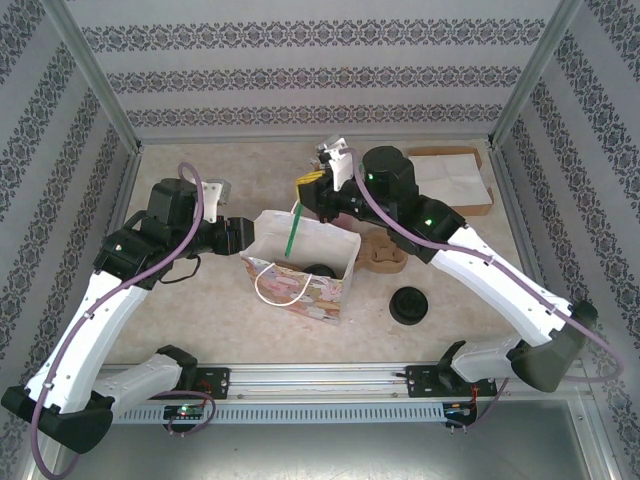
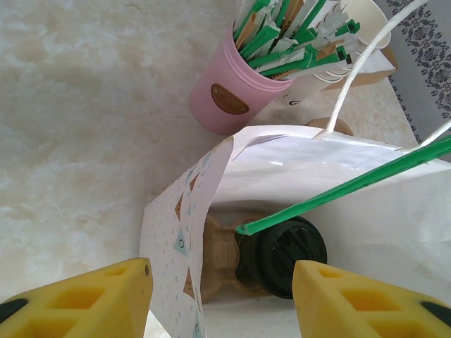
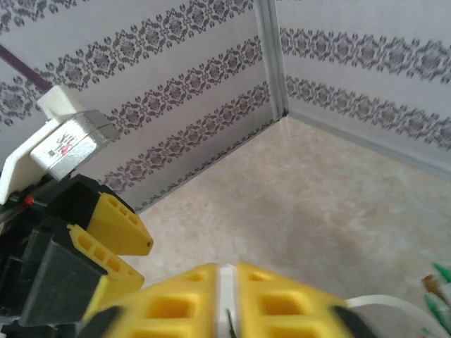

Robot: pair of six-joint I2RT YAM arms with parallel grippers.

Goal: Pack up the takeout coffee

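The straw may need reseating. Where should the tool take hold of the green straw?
Grip the green straw on its upper stretch, above the paper bag rim, coming from above. It leans up out of the bag, while its lower end hangs inside above the takeout coffee, walled in.

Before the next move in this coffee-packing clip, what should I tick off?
1. Black-lidded takeout coffee cup inside white patterned paper bag: ok, at the bottom.
2. Long green straw in the bag: not yet, hanging from the right hand, lower end above the lid.
3. Bag upright, mouth open: ok.
4. Left hand open, fingers either side of the bag wall: ok.
5. Right hand clear of the straw: not yet, its top end is between the fingers.
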